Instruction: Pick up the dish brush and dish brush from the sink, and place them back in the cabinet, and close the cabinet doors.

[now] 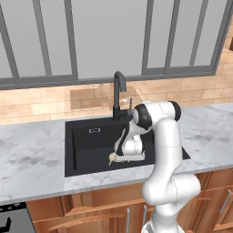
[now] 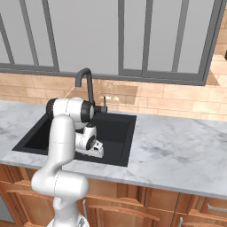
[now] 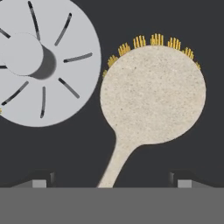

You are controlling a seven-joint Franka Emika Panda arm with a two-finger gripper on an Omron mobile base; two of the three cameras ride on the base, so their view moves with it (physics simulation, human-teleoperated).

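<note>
While the dish brush lies flat on the sink floor beside the round drain, the open, empty claw hangs over its thin handle, probably the best spot to pinch this light, stiff brush.

grey-veined white marble countertop runs the full width of both base views. tan stone-tile backsplash rises from its rear edge. above the backsplash, a window with pale panes is divided by dark grey vertical bars and rests on a grey sill. below the countertop, wooden base cabinet fronts carry silver handles. a dark appliance corner shows at lower left of the left base view. round grey drain strainer with radial slots shows in the hand view.
</note>
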